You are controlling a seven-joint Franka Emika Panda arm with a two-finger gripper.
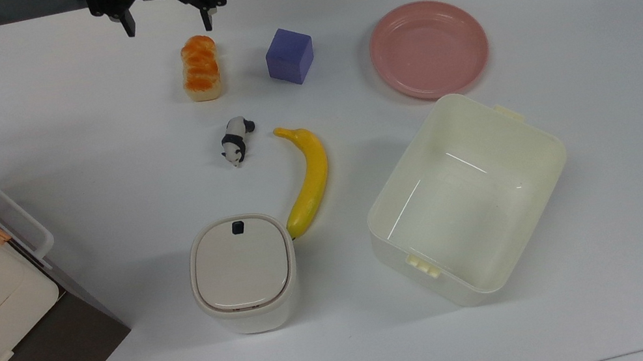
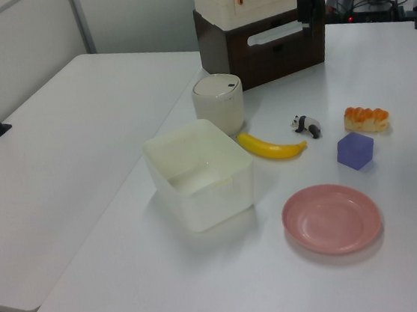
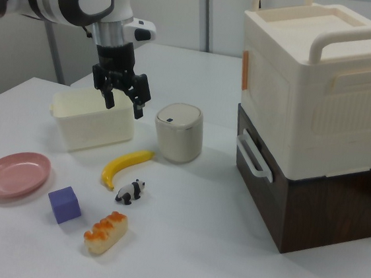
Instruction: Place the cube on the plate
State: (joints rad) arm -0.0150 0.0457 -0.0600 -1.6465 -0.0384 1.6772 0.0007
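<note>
- The toy bread loaf (image 3: 105,231) lies nearest in the right view, with the purple-blue cube (image 3: 64,204) just beside it on the table.
- The pink plate (image 3: 13,174) is near the cube, on the side away from the loaf, and it has nothing on it.
- The gripper (image 3: 123,98) hangs high, well apart from the cube, jaws wide open and holding nothing.
- I judge the approach step: next it must come over the cube, descend and close on it.
</note>
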